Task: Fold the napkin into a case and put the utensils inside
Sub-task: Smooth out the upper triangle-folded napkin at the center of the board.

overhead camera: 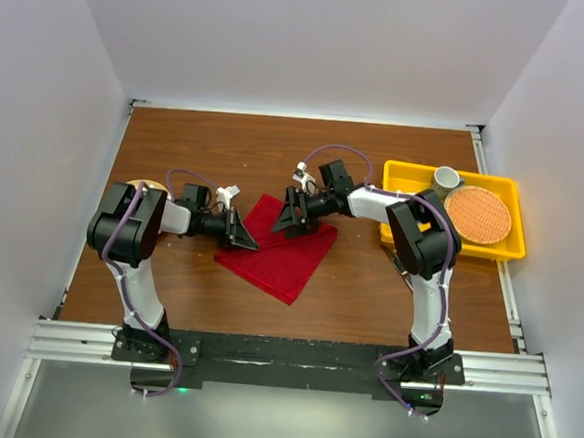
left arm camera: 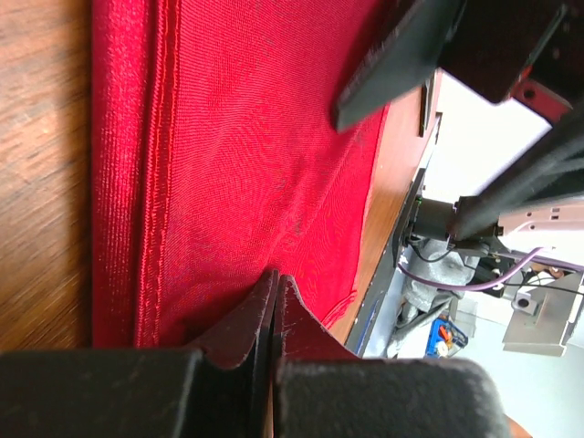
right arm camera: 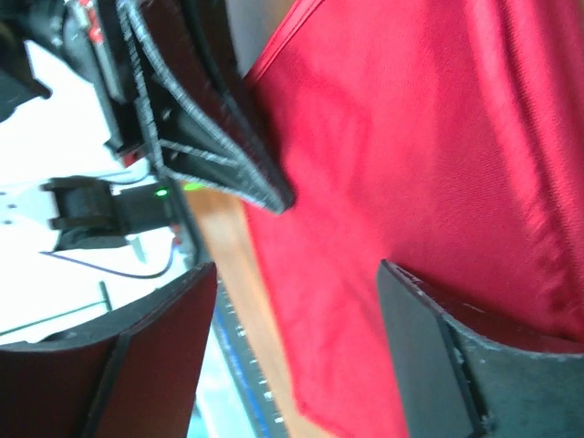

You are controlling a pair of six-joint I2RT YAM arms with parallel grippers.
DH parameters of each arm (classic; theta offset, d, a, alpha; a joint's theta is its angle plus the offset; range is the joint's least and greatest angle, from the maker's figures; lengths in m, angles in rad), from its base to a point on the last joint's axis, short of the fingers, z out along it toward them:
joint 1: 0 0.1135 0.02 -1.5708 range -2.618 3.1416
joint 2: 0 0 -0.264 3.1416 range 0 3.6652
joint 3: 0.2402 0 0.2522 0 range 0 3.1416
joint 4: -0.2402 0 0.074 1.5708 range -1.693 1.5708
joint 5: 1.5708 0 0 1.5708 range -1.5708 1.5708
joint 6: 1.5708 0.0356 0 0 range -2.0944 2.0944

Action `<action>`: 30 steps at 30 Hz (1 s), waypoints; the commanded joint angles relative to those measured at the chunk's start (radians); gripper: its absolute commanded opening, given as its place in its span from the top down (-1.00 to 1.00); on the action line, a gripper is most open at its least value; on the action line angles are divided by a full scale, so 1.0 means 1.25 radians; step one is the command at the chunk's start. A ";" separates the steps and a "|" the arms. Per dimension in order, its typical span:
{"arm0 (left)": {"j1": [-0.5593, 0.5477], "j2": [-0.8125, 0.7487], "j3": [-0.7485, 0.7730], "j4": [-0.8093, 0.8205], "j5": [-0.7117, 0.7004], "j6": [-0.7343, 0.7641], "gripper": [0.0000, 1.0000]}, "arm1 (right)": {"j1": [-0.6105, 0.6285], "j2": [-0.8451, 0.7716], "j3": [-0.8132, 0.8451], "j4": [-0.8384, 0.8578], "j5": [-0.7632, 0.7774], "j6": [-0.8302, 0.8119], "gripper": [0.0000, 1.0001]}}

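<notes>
Your left gripper (overhead camera: 244, 240) pinches the napkin (overhead camera: 287, 264) (lying cornerwise, left of the yellow tray (overhead camera: 405, 175)); right gripper (overhead camera: 293, 223) spread above it.

Brown wood surface (overhead camera: 367, 294), red napkin (overhead camera: 280, 253) lying at an angle near its middle, yellow tray (overhead camera: 405, 175) at the right side, apart from the napkin

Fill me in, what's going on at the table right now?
Both arms are working the red napkin, which lies spread between them, not yet a narrow case. The left gripper is shut at its edge; whether it pinches cloth is unclear. The right gripper hangs open over it. Utensils are in view by the yellow tray.
</notes>
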 commanded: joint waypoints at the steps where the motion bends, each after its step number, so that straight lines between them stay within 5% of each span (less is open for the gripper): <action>1: -0.001 0.015 0.011 -0.022 -0.059 0.042 1.00 | 0.007 -0.062 -0.046 0.123 -0.057 0.140 -0.59; 30: 0.004 0.017 0.011 -0.048 -0.073 0.064 1.00 | -0.134 0.075 -0.060 -0.012 -0.126 -0.004 -0.61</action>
